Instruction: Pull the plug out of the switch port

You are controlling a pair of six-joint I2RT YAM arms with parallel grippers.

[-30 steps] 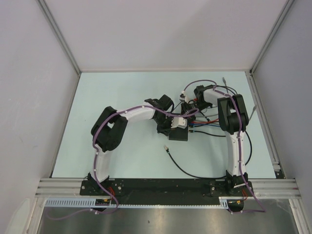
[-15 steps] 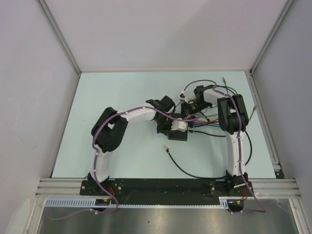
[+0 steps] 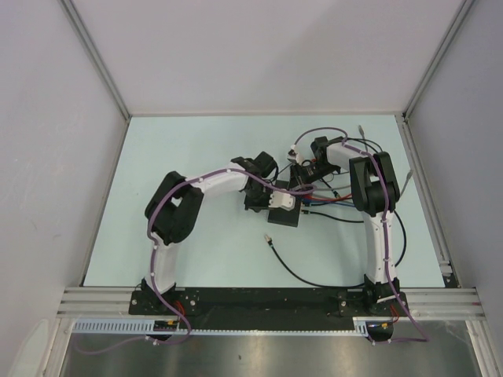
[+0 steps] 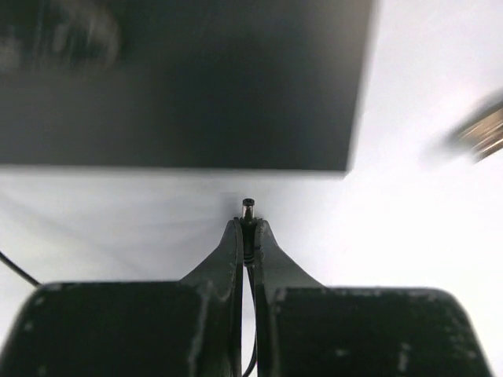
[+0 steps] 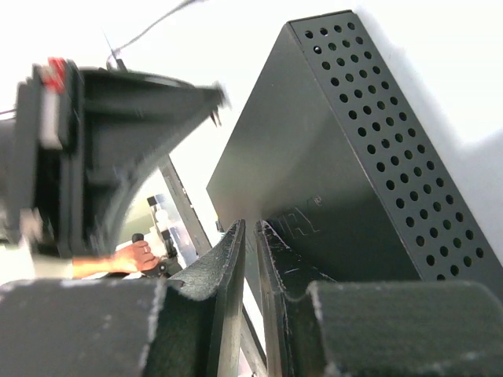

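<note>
The flat matte-black switch box [image 3: 287, 218] lies mid-table. In the left wrist view its dark edge [image 4: 181, 86] fills the top; no socket can be made out on it. My left gripper [image 4: 248, 225] is shut on a small black barrel plug [image 4: 248, 209] with a thin black cable. The plug tip is free, a short gap from the box edge. In the top view the left gripper [image 3: 284, 204] is at the box's left side. My right gripper [image 5: 249, 228] is shut and empty, its tips on the box's top face [image 5: 330, 157], as the top view [image 3: 302, 187] also shows.
A loose black cable with a small connector [image 3: 269, 236] lies in front of the box and curves toward the right arm's base. Red, blue and black cables [image 3: 334, 201] bundle right of the box. A blurred metallic connector [image 4: 478, 133] lies at the right.
My left gripper has drawn back to the left, away from the box, with the plug in it. The right gripper has stayed on the box.
</note>
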